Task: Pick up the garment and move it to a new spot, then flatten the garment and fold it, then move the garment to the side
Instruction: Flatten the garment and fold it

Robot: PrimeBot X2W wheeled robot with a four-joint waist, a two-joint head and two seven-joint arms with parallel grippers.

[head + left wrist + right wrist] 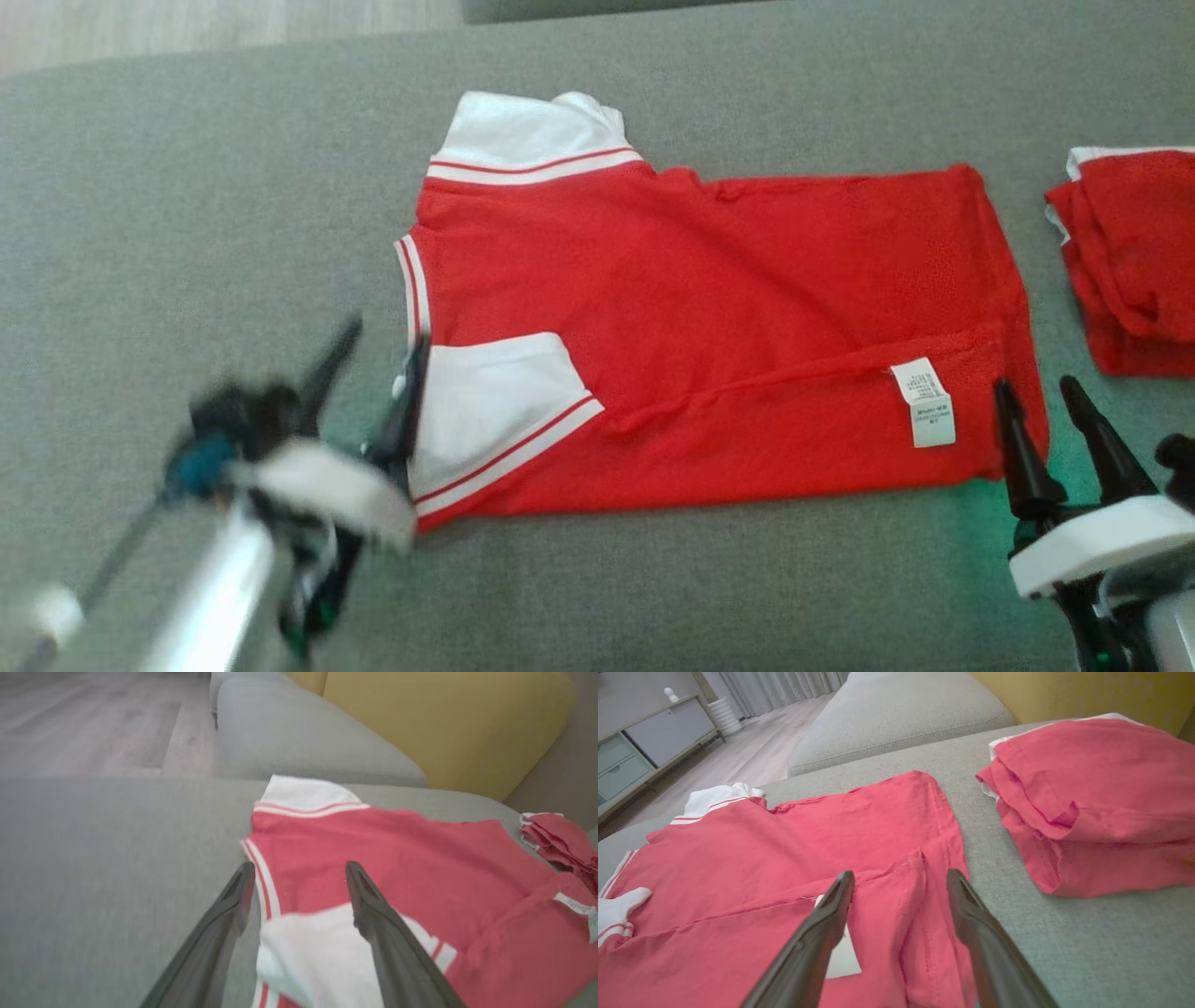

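Left gripper, fingers spread, sits at the white sleeve; right gripper, spread too, at the hem. Red garment lies flat on the grey sofa seat, a second folded red garment near its hem.

The left gripper is blurred in the head view, its jaws and wrist smeared without a sharp outline. On the red and white shirt, the print on the care label is too small to read. Toward the right edge of the sofa, a second red garment is cut off by the picture's side. The left wrist view is soft throughout.
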